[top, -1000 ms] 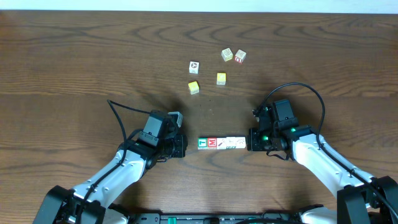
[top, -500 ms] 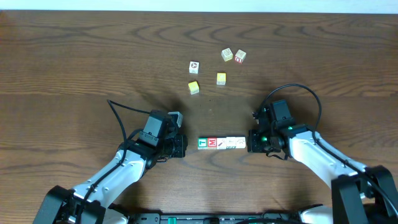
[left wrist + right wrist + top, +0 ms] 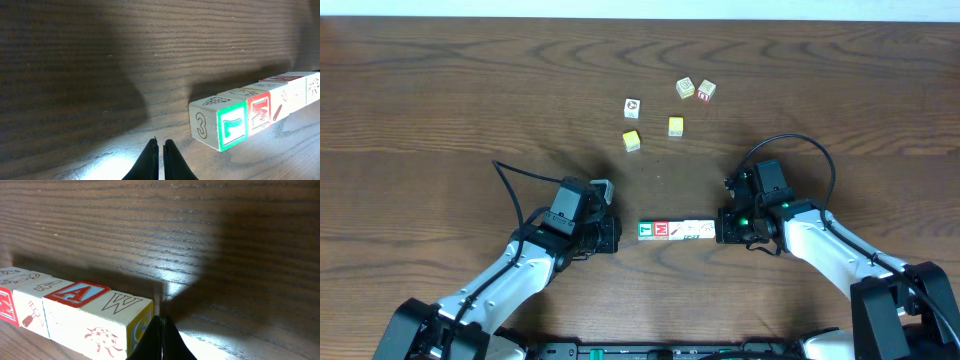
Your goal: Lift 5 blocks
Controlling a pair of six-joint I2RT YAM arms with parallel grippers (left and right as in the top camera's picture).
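Note:
The blocks lie end to end in a short row (image 3: 677, 231) on the wooden table between my two grippers. The green-faced block (image 3: 646, 231) is the left end, and a red-faced one (image 3: 662, 231) comes after it. In the left wrist view the green block (image 3: 220, 123) sits right of my left gripper (image 3: 161, 142), which is shut and a small gap away from it. My right gripper (image 3: 161, 320) is shut, and its tip rests against the end face of the ladybug block (image 3: 120, 317) at the row's right end.
Loose cubes lie at the back: two yellow ones (image 3: 632, 141) (image 3: 676, 126) and three pale ones (image 3: 633, 106) (image 3: 685, 88) (image 3: 706, 91). The right arm's black cable (image 3: 800, 138) loops above its wrist.
The right gripper has lowered slightly at the row's right end. The left arm and the blocks have not moved.

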